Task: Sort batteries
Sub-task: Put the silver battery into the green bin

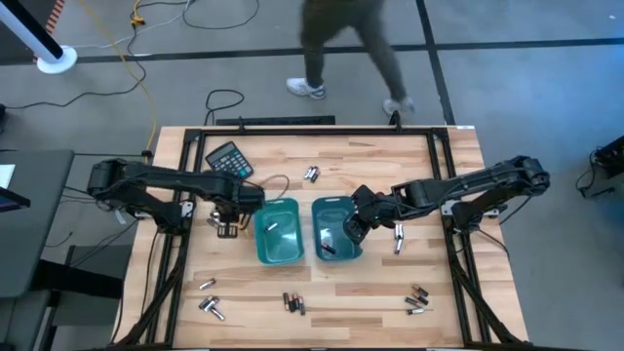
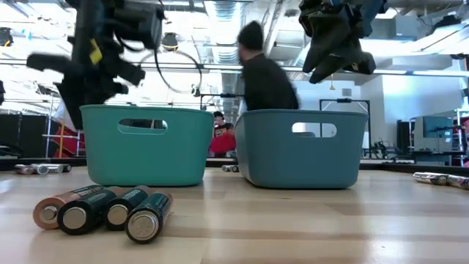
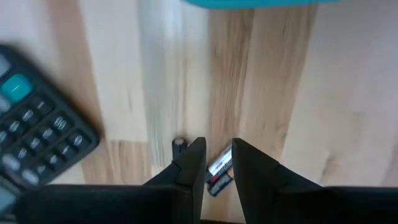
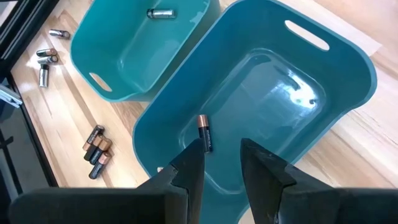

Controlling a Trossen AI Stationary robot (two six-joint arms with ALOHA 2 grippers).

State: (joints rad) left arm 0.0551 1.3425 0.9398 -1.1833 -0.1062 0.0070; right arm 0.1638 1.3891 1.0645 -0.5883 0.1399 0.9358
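Two teal bins stand side by side mid-table. The left bin (image 1: 276, 232) holds a silvery battery (image 4: 160, 12). The right bin (image 1: 336, 229) holds a dark battery with a copper end (image 4: 205, 140). My right gripper (image 4: 217, 149) hovers open and empty above the right bin, also seen in the high view (image 1: 349, 232). My left gripper (image 3: 217, 146) is slightly open, just left of the left bin (image 1: 226, 210), above three batteries (image 3: 219, 169) lying on the table. I see no touch.
A black calculator (image 1: 230, 158) lies at the far left. Loose batteries lie at the far middle (image 1: 312, 174), right of the right bin (image 1: 398, 237), and along the near edge (image 1: 292, 302) (image 1: 208, 304) (image 1: 417, 297). A person (image 1: 341, 49) walks beyond the far edge.
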